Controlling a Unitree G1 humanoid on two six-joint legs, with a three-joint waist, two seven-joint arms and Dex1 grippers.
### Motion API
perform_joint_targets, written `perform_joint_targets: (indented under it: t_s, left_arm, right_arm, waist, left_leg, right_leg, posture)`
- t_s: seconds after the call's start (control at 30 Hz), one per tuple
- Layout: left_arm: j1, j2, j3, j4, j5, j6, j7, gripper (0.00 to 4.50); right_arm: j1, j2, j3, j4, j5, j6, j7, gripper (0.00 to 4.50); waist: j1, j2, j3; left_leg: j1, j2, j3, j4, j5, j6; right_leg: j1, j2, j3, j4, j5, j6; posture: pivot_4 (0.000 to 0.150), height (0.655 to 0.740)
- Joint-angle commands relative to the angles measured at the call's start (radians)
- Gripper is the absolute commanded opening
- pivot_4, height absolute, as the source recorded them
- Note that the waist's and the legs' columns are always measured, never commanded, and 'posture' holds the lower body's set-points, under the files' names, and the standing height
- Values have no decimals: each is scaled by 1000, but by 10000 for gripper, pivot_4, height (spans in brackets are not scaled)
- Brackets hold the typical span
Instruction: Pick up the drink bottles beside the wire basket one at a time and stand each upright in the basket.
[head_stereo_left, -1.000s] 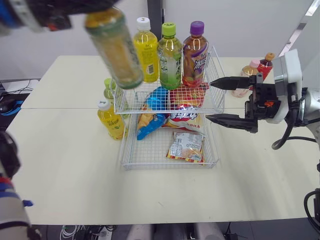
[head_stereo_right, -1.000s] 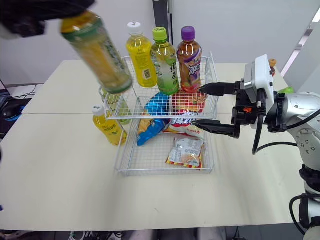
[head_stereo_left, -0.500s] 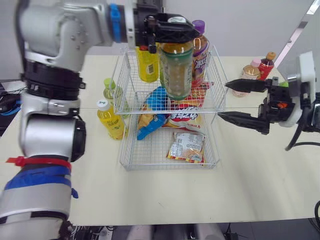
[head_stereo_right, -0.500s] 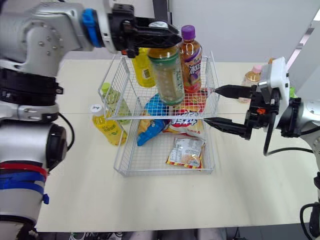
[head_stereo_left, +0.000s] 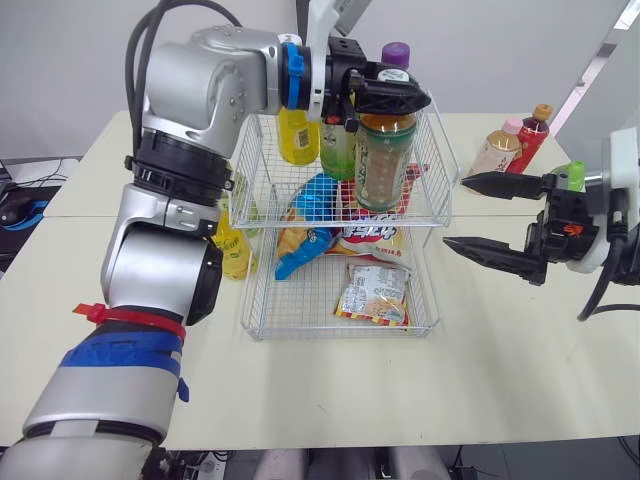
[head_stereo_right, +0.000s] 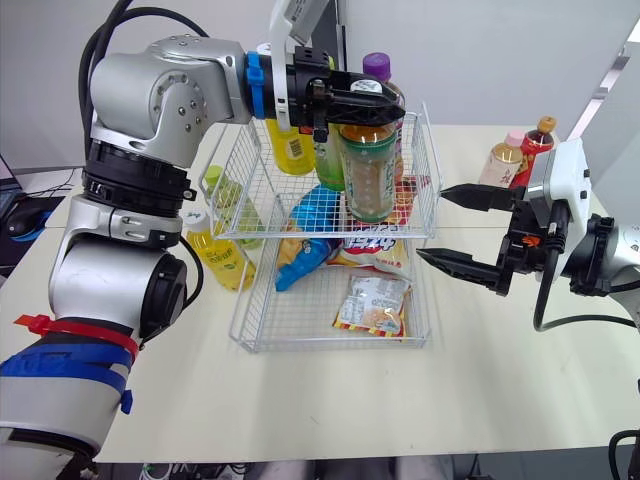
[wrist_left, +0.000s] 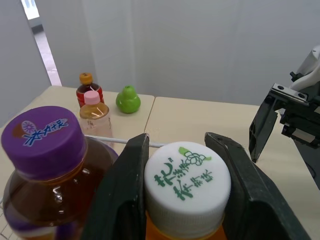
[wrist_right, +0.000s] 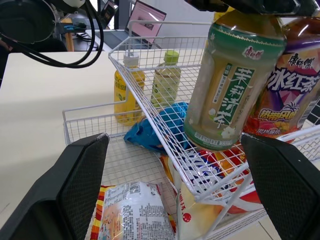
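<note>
Left end effector (head_stereo_left: 385, 92): fingers clamped on white cap (wrist_left: 187, 172) of green tea bottle (head_stereo_left: 381, 165). Bottle hangs upright, base low in upper tier of wire basket (head_stereo_left: 300, 224), just beside purple-capped bottle (head_stereo_left: 397, 62); contact with wire floor unclear. Right end effector (head_stereo_left: 456, 212): spread wide, empty, right of basket. Bottle likely full: weighty, rigid, label slick. Cap grip lets body swing; neck under cap surer. Pink-capped bottle (head_stereo_left: 497, 150) waits on worktop (head_stereo_left: 520, 360).

Table (head_stereo_left: 120, 330) with wire basket (head_stereo_left: 340, 335), bottles (head_stereo_left: 497, 155)
</note>
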Motion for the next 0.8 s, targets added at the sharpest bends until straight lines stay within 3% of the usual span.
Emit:
perform_joint_targets:
  t_s: [0.03, 0.37, 0.6, 0.8]
  left_arm:
    - [-38, -14, 16, 11, 14, -23, -29, 13773]
    - [-58, 28, 71, -37, -9, 11, -79, 44747]
    - [10, 178, 150, -232, -91, 161, -98, 44747]
    - [206, 353, 311, -495, -223, 334, -36, 44747]
  right_arm:
    - [7, -11, -37, -37, 25, -11, -19, 45000]
    - [30, -21, -45, -43, 36, -22, -26, 45000]
    - [7, -26, -24, -30, 33, -29, -11, 45000]
    - [-66, -20, 44, -19, 27, -38, 16, 45000]
  waist:
    - [0, 0, 0]
    - [-3, 0, 0]
    - [-8, 0, 0]
    - [-12, 1, 0]
  left_leg:
    - [0, 0, 0, 0, 0, 0]
    - [0, 0, 0, 0, 0, 0]
    - [0, 0, -1, 0, 0, 0]
    - [1, 1, -5, 1, 0, 0]
  right_leg:
    - [0, 0, 0, 0, 0, 0]
    - [0, 0, 0, 0, 0, 0]
    - [0, 0, 0, 0, 0, 0]
    - [1, 1, 0, 1, 0, 0]
  posture:
    - [1500, 7400]
    - [1500, 7400]
    - [1500, 7400]
    - [1500, 7400]
